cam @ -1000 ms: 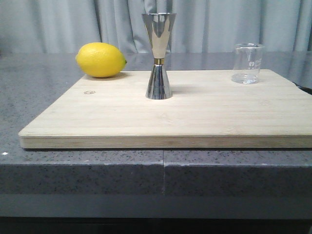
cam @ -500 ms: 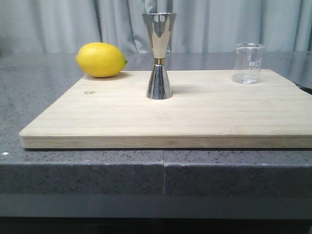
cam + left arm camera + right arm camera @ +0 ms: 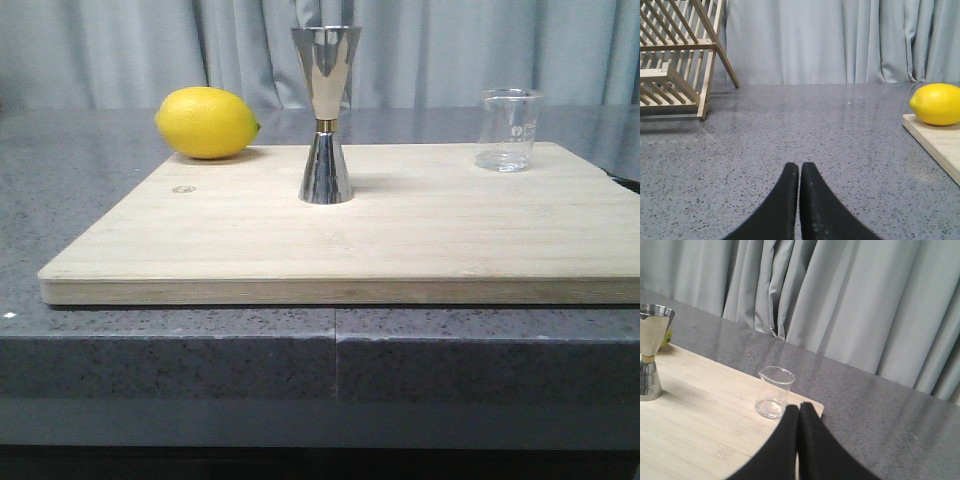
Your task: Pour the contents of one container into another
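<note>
A small clear glass beaker stands upright at the far right of the wooden board; the right wrist view shows the beaker too. The tall steel jigger with a gold waist band stands upright at the board's middle back, and its side shows as the jigger in the right wrist view. My right gripper is shut and empty, close to the beaker and apart from it. My left gripper is shut and empty over the bare counter, left of the board. Only the tip of my right gripper appears in the front view, at the right edge.
A yellow lemon lies at the board's far left corner, seen also as the lemon. A wooden dish rack stands on the grey speckled counter far to the left. Grey curtains hang behind.
</note>
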You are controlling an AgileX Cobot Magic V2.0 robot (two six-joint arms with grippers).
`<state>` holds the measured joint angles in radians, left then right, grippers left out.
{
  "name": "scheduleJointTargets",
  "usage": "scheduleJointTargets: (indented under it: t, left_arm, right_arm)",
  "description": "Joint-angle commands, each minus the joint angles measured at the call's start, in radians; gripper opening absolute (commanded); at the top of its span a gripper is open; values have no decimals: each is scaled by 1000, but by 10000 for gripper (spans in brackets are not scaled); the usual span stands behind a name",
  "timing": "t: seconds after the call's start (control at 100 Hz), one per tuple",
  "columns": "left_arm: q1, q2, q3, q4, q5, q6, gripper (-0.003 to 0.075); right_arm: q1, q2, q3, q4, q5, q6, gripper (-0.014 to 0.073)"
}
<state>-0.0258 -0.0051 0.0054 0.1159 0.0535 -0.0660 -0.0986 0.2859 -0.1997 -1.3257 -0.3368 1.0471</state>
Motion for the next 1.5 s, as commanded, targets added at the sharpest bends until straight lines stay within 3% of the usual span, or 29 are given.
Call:
scheduleJointTargets:
  t: [0.0,0.77,0.86,0.91,1.03,1.14,1.24,1.32,1.49]
  left_arm:
    - [0,-23,20,-12,-66,-9,-21]
    - [0,-23,20,-12,-66,-9,-21]
    - [0,-23,20,-12,-66,-9,-21]
    - [0,-23,20,-12,-66,-9,-21]
    - [0,-23,20,-12,-66,-9,-21]
    - [0,-23,20,-12,-66,-9,-21]
    - [0,-23,20,-12,-66,-9,-21]
    - [0,-23,20,-12,-66,-9,-21]
    - [0,-23,20,-12,-66,-9,-21]
  right_arm:
    - [-6,8,-27,16,-16,-2,-62]
    - [8,8,-23,16,-16,-2,-62]
    - [13,8,-14,38,49,-31,-62]
    - [13,8,-8,147,116,-73,-62]
    - [13,8,-8,572,272,-314,-62]
    - [22,3,-8,800,313,-571,-62]
    - [22,-29,-8,1093,337,-832,-62]
    - [22,-67,3,1227,337,-967,-62]
    - [22,-156,96,1304,292,-988,-62]
